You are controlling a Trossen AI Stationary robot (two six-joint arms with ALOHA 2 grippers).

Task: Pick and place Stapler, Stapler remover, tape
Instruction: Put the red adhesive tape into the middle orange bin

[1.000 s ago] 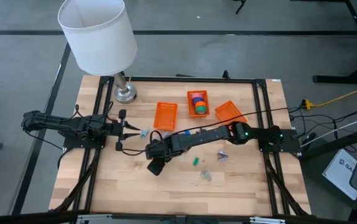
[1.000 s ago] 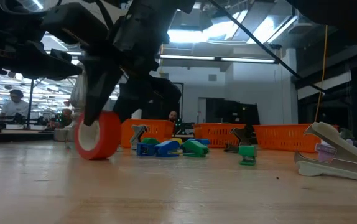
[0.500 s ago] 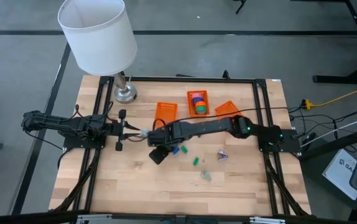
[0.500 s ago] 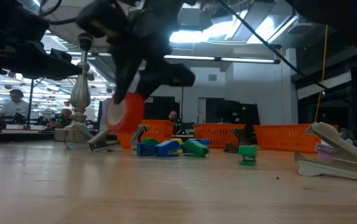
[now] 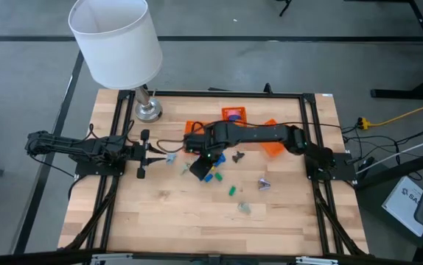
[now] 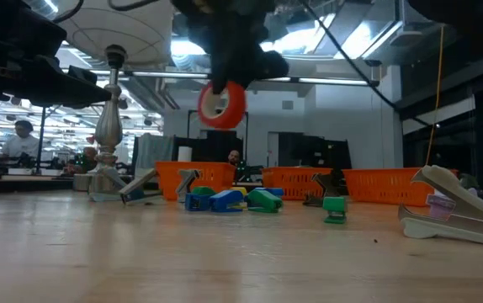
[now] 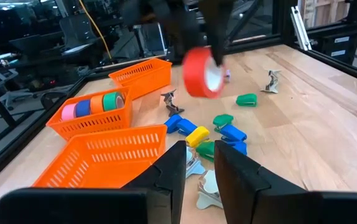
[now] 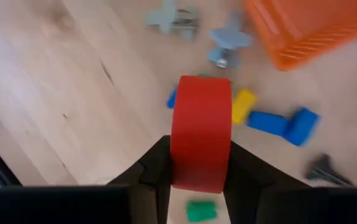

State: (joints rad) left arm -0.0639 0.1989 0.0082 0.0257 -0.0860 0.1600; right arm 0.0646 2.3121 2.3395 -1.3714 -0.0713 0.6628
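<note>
right arm (image 5: 259,137) over orange baskets (image 5: 197,126), lamp (image 5: 116,40)

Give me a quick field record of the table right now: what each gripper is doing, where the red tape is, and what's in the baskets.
right gripper: shut on the red ring-shaped tape roll, held in the air above the table
left gripper: waiting at the table's left side, nothing seen between its fingers
tape basket: orange mesh basket holding pink, orange and green rolls on edge
near basket: orange mesh, no items seen inside
below the held roll: small blue, yellow and green blocky pieces scattered on the wooden table
</note>
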